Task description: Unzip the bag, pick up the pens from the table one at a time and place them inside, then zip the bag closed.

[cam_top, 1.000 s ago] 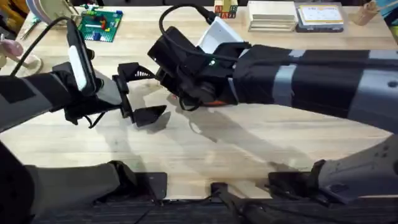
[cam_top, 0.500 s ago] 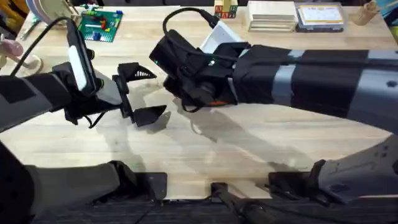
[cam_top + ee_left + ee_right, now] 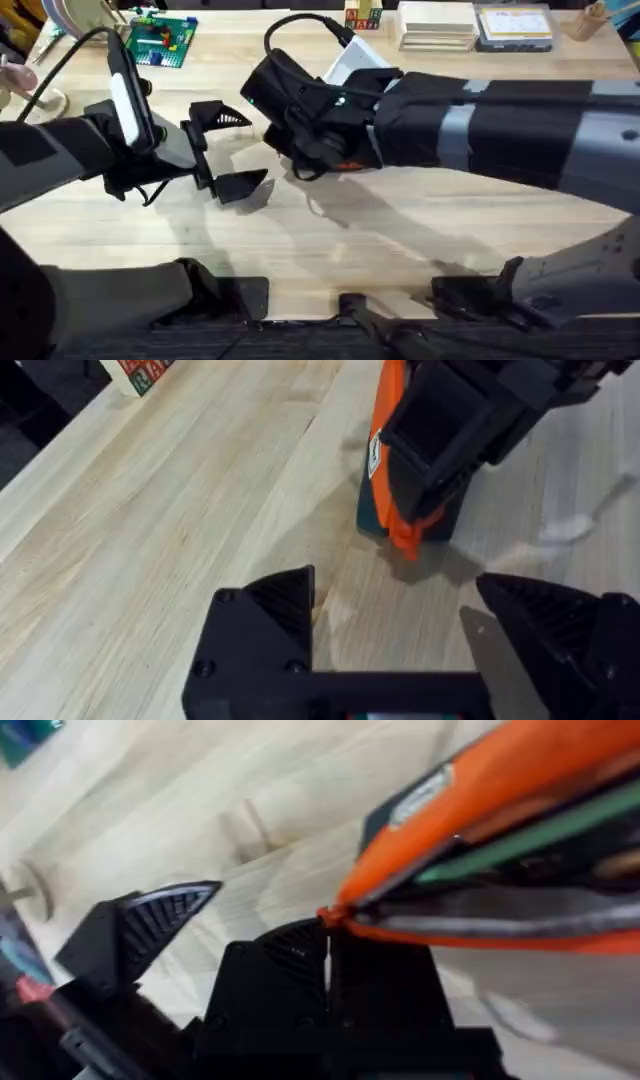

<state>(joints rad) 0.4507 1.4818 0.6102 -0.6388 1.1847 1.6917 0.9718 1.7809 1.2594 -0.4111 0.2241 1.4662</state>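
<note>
The orange bag [image 3: 500, 780] lies on the table [image 3: 400, 240] under my right arm; a sliver of it [image 3: 348, 165] peeks out in the overhead view. My right gripper [image 3: 327, 935] is shut on the small orange pull tab at the bag's end, and the zipper gapes open beyond it. A slim green strip [image 3: 520, 830] lies in the opening; I cannot tell whether it is one of the pens. My left gripper [image 3: 255, 150] stands open just left of the bag. Its view shows the bag's end [image 3: 392, 510] ahead, with the fingers [image 3: 265, 610] apart.
A green brick plate [image 3: 160, 40] sits at the back left. Stacked books [image 3: 437, 25] and a box [image 3: 513, 25] stand at the back right. A white tray [image 3: 350, 55] lies behind the right wrist. Bare wood stretches along the front.
My right gripper has shifted slightly to the right with the pull tab in it. The left arm has stayed where it was.
</note>
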